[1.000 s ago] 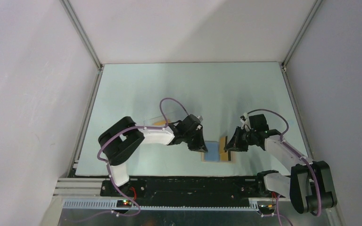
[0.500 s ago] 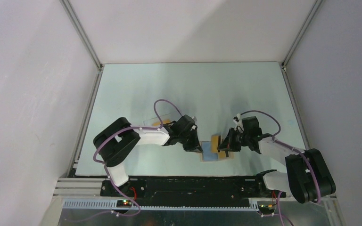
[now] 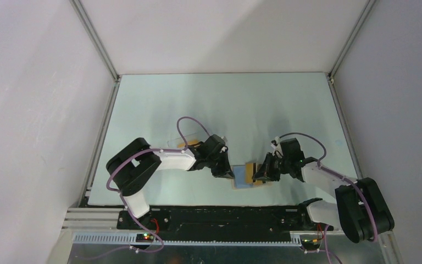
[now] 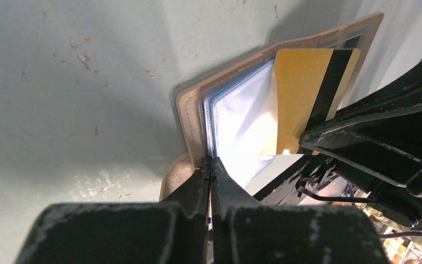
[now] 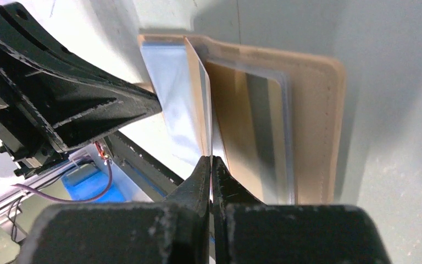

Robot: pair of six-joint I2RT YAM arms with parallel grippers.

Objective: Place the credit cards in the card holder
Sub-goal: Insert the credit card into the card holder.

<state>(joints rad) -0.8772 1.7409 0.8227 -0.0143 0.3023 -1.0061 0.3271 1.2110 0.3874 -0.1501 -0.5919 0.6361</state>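
Lying open on the bench [image 3: 209, 104] near its front edge, the card holder [image 5: 313, 126] has 1 clear sleeve pinched by the clenched left end effector [image 4: 210, 168]; the right end effector [image 5: 211, 164] grips 1 credit card [image 4: 299, 93] edgewise at its pockets.

We count one card holder [image 4: 189, 110] and one desk [image 3: 159, 104]. We count two grippers: the left gripper [image 4: 209, 160] and the right gripper [image 5: 211, 159]. We see two credit cards [image 4: 302, 82] at the holder. A third orange card [image 3: 185, 144] shows by the left arm, and we cannot tell if more lie with it.
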